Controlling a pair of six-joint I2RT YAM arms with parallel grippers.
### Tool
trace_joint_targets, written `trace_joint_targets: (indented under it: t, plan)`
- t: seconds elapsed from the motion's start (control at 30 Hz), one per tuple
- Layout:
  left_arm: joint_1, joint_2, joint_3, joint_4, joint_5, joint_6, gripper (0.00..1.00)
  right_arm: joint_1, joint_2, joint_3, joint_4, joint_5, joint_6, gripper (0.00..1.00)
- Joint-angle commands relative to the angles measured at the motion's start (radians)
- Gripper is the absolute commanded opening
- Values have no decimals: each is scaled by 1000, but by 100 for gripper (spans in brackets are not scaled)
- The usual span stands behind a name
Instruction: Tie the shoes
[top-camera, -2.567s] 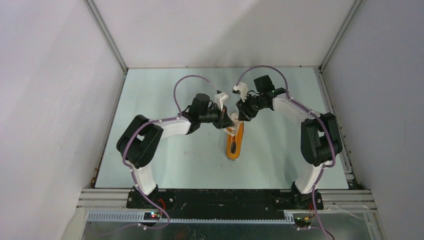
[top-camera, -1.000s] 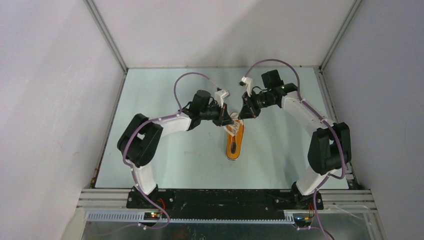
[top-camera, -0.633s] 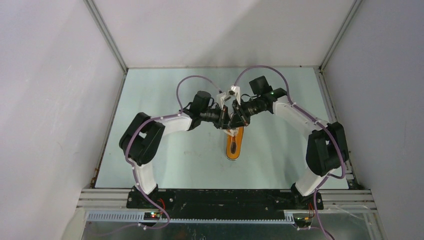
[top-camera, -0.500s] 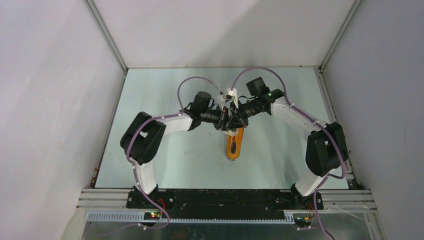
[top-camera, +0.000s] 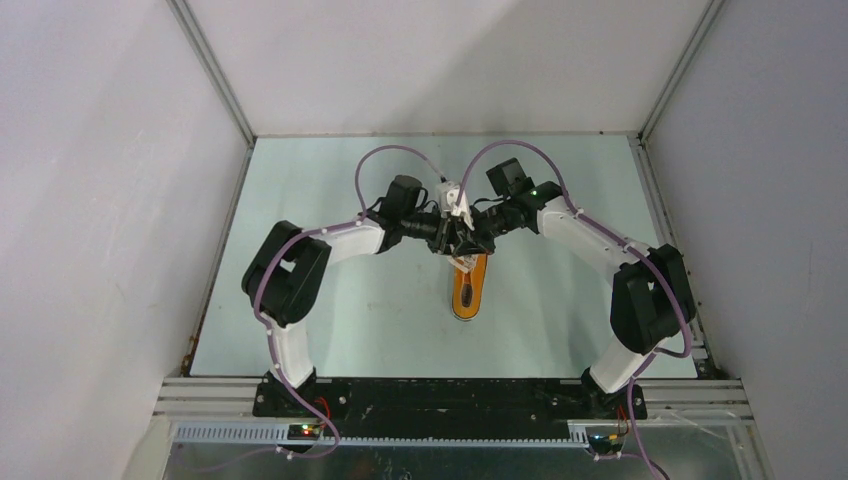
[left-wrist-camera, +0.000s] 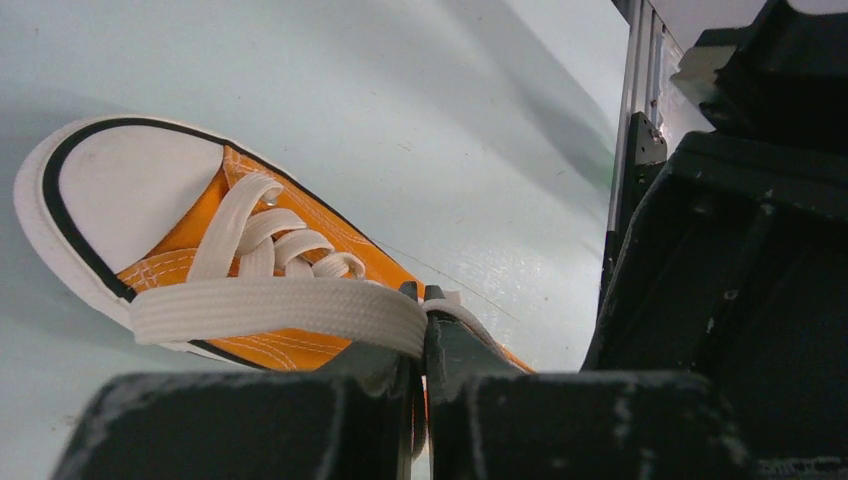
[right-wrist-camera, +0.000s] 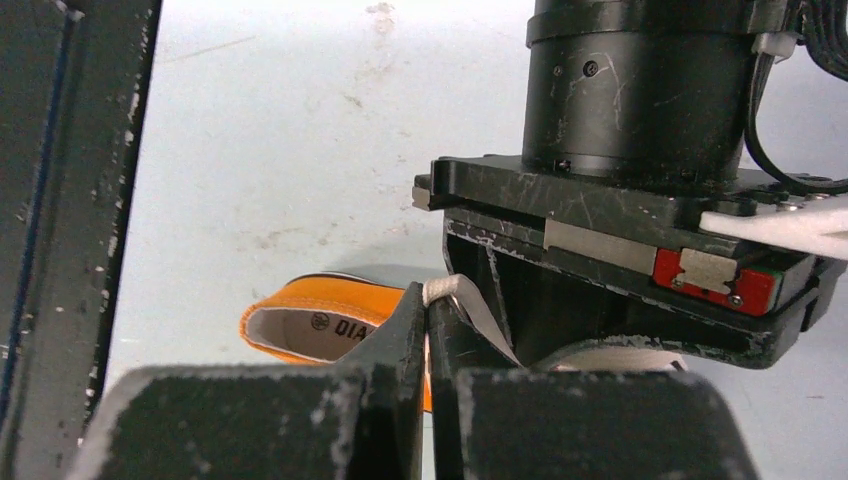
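The orange shoe lies on the table with its white toe cap at the far end. Both grippers meet right over its far end. My left gripper is shut on a flat white lace that runs taut leftwards across the laced front of the shoe. My right gripper is shut on another stretch of white lace, just above the shoe's heel opening. In the top view the left gripper and the right gripper overlap, and the laces are hidden there.
The pale green table is boxed in by grey walls on three sides, with a metal rail along the near edge. The right arm's black body fills the right of the left wrist view. The left arm's wrist hangs close before the right gripper.
The right arm has swung left and its gripper has closed the gap to the left gripper; the two now overlap above the shoe's far end. The left arm shifted slightly.
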Motion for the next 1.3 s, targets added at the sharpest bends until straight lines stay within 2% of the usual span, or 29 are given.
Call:
trace_joint_targets:
  t: [0.0,0.33,0.53,0.87,1.27]
  plan:
    - [9,-16,33,-4,1,36,7,12,-3,1,3,28,-129,0]
    - [9,-2,36,-2,9,32,7,24,3,3,-33,16,-188,0]
    - [9,9,56,3,12,29,7,35,22,24,-137,23,-209,0]
    - [9,5,54,2,20,26,7,35,29,25,-61,83,-232,0]
    - [6,3,47,12,44,14,7,38,8,24,-63,39,-200,0]
